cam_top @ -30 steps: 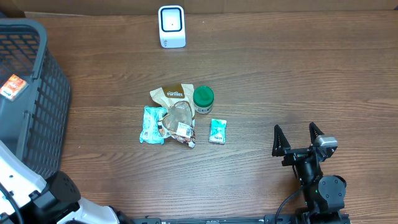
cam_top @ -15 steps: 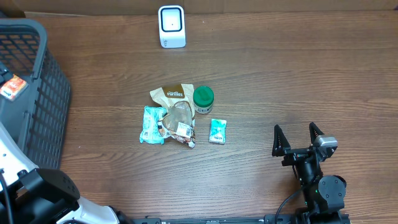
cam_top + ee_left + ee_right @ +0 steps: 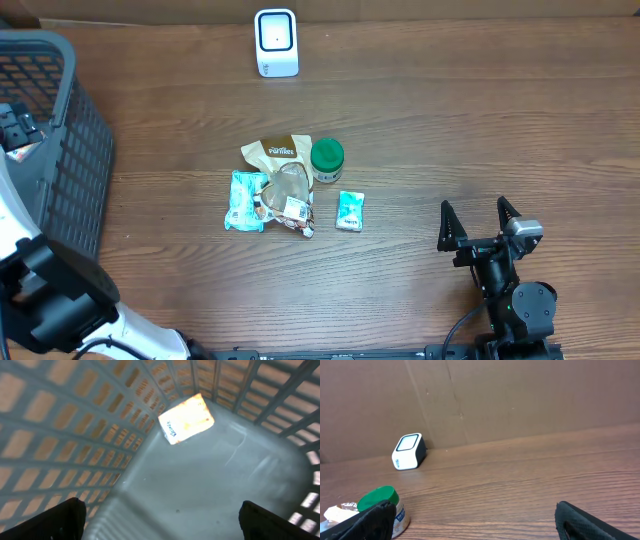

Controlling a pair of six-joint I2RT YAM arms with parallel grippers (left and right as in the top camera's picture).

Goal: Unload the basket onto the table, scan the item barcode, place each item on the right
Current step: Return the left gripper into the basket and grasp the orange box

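Your left end effector [image 3: 160,522], tips cut off, gapes empty above a blurred orange packet [image 3: 186,419] in the grey lattice basket [image 3: 60,435]; right end effector [image 3: 480,216], lower right, stands wide apart; crinkly pouches [image 3: 280,185] sit centre frame

Open table [image 3: 480,110] between right pincer [image 3: 474,206] and scanner [image 3: 276,42]; packets [image 3: 285,185] and jar [image 3: 327,158] crowd the middle.
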